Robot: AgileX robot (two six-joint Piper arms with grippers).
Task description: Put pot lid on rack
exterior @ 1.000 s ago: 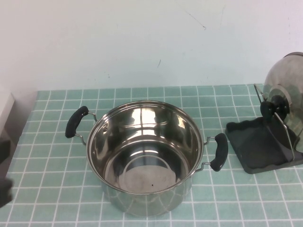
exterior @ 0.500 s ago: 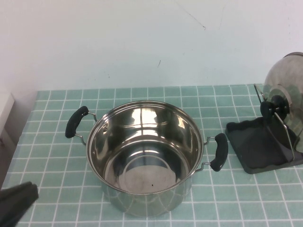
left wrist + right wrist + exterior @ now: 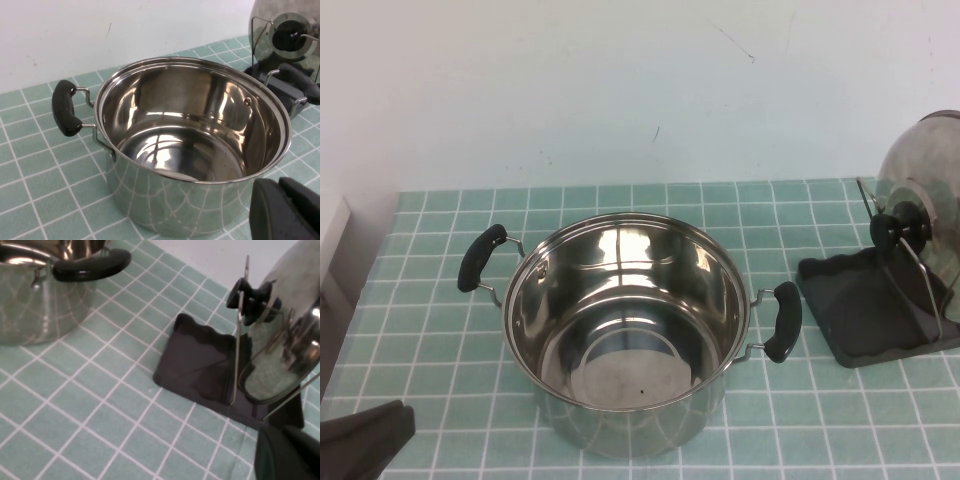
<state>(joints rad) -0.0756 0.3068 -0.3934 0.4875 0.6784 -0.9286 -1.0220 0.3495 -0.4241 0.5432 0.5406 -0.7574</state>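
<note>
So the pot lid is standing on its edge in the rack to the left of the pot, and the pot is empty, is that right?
Not quite. The pot lid stands on edge in the rack to the right of the pot, not the left, as the high view shows. The pot is indeed empty. The left gripper sits near left; the right gripper is beside the rack.

My right gripper (image 3: 290, 452) shows only as a dark shape at the frame's corner, near the dark grey wavy-edged rack (image 3: 200, 367). The shiny domed steel pot lid (image 3: 282, 335) stands on edge in its thin wire loops, black knob facing the steel pot (image 3: 40, 285) with a black handle on green tiles.
</note>
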